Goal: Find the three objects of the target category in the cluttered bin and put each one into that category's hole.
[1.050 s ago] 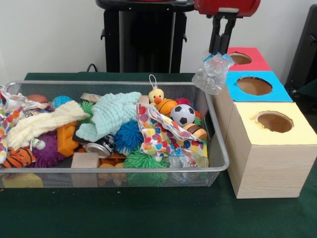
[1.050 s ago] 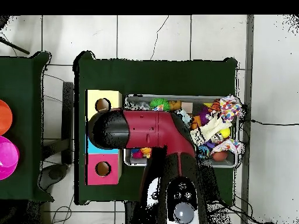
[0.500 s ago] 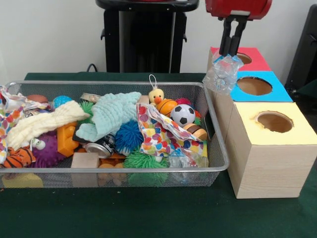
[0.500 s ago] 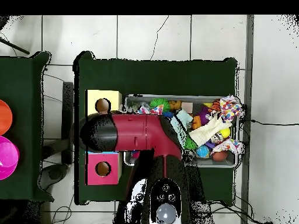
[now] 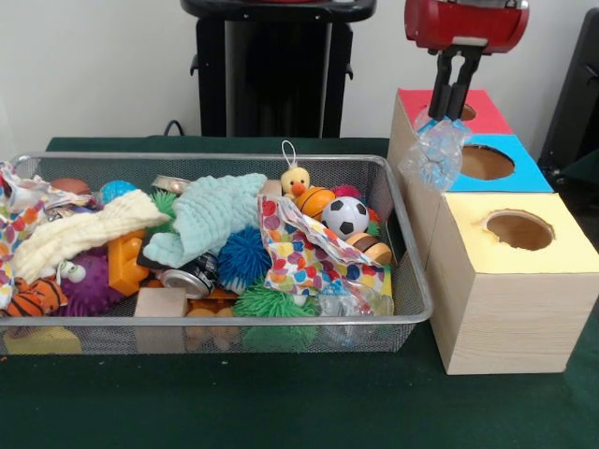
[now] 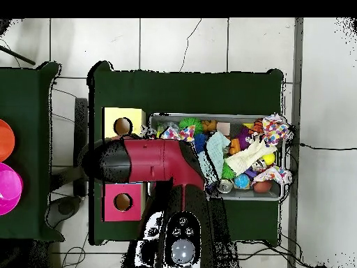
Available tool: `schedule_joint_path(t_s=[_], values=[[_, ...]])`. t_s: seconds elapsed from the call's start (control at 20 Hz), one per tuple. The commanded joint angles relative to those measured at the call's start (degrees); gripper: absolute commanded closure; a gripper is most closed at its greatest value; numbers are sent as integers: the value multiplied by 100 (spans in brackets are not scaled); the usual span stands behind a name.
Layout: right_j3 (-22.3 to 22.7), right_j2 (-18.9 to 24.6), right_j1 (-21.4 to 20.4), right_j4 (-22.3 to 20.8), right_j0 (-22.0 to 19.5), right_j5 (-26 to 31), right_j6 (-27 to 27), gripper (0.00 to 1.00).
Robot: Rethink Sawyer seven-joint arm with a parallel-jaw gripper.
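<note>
My gripper [image 5: 449, 114] hangs over the row of boxes, shut on a crumpled clear plastic wrapper [image 5: 432, 154]. The wrapper dangles in front of the left edge of the blue-topped box [image 5: 524, 173], just ahead of the red-topped box [image 5: 487, 105] and its hole. The yellow-topped box [image 5: 562, 248] stands nearest the front. To the left, the wire bin [image 5: 412, 281] is full of mixed toys and packaging. In the overhead view the red arm [image 6: 150, 160] covers the blue box and hides the gripper. The yellow box [image 6: 132, 115] and red box [image 6: 111, 192] show on either side of it.
The bin holds a soccer ball [image 5: 345, 215], a duck toy [image 5: 296, 179], a blue spiky ball [image 5: 244, 256], a can [image 5: 190, 278], a mint cloth [image 5: 211, 215] and a dotted wrapper [image 5: 304, 257]. An orange bowl [image 6: 4, 139] and a magenta bowl [image 6: 8, 187] sit on the side table.
The gripper has carried the plastic wrapper to the right and slightly down, from above the bin's far right corner to over the boxes. The bin's contents have not moved.
</note>
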Motion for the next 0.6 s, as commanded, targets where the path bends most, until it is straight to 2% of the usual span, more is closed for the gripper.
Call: schedule_joint_path(t_s=[0.05, 0.6], values=[[405, -143, 204, 259, 27, -303, 1668, 100], [882, -296, 236, 375, 239, -995, 1712, 100]])
